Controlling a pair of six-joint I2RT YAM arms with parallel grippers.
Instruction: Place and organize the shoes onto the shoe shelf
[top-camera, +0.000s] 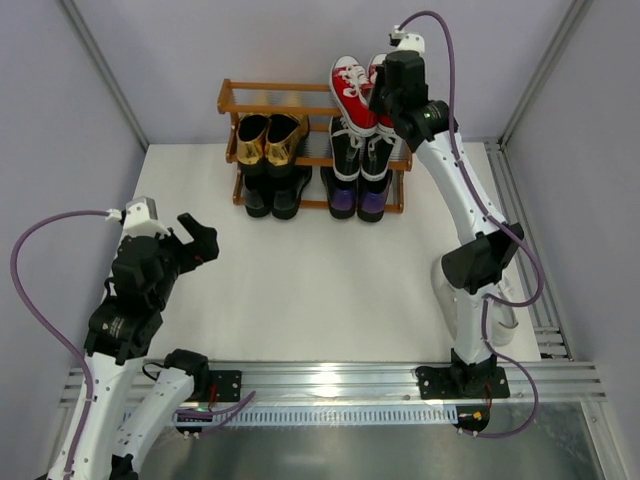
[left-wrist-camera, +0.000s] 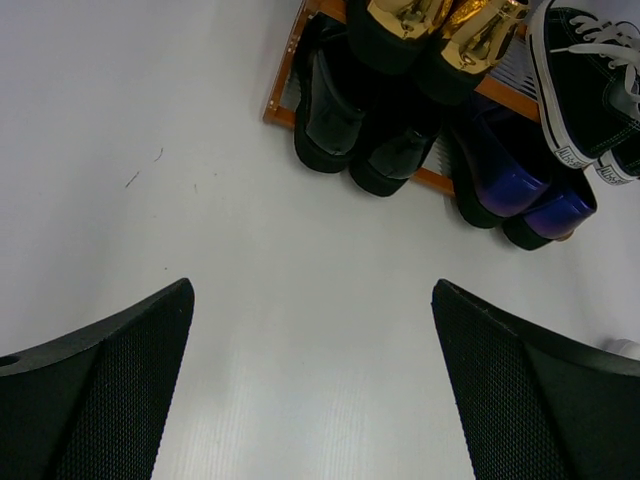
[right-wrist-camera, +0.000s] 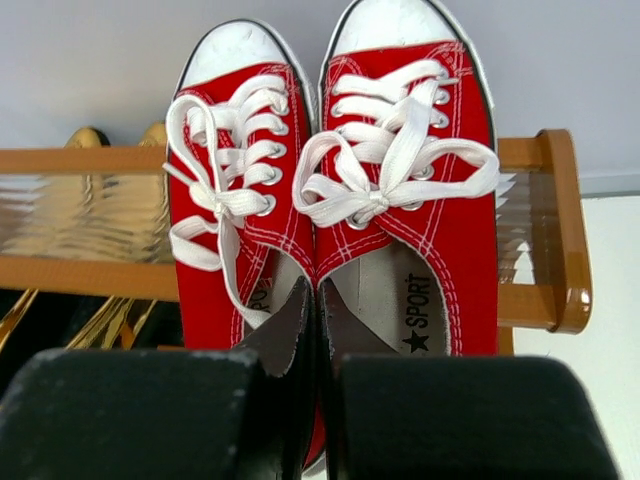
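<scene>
The orange-brown shoe shelf (top-camera: 280, 88) stands at the back of the table. Gold loafers (top-camera: 270, 138) sit on its left middle tier and glossy black dress shoes (top-camera: 272, 190) below them. Black-and-white sneakers (top-camera: 360, 150) sit on the right, purple loafers (top-camera: 358, 200) under them. My right gripper (top-camera: 385, 95) is shut on the red sneakers (top-camera: 352, 92), pinching their two inner walls (right-wrist-camera: 318, 300) together. It holds them at the top right tier (right-wrist-camera: 545, 160), toes towards the wall. My left gripper (top-camera: 200, 240) is open and empty over the white table (left-wrist-camera: 312, 300).
A white shape (top-camera: 503, 315) lies by the right arm's lower link; it may be a white sneaker. The top left tier of the shelf (right-wrist-camera: 90, 160) holds nothing. Grey walls close in the back and sides. A metal rail runs along the table's right edge (top-camera: 525, 240).
</scene>
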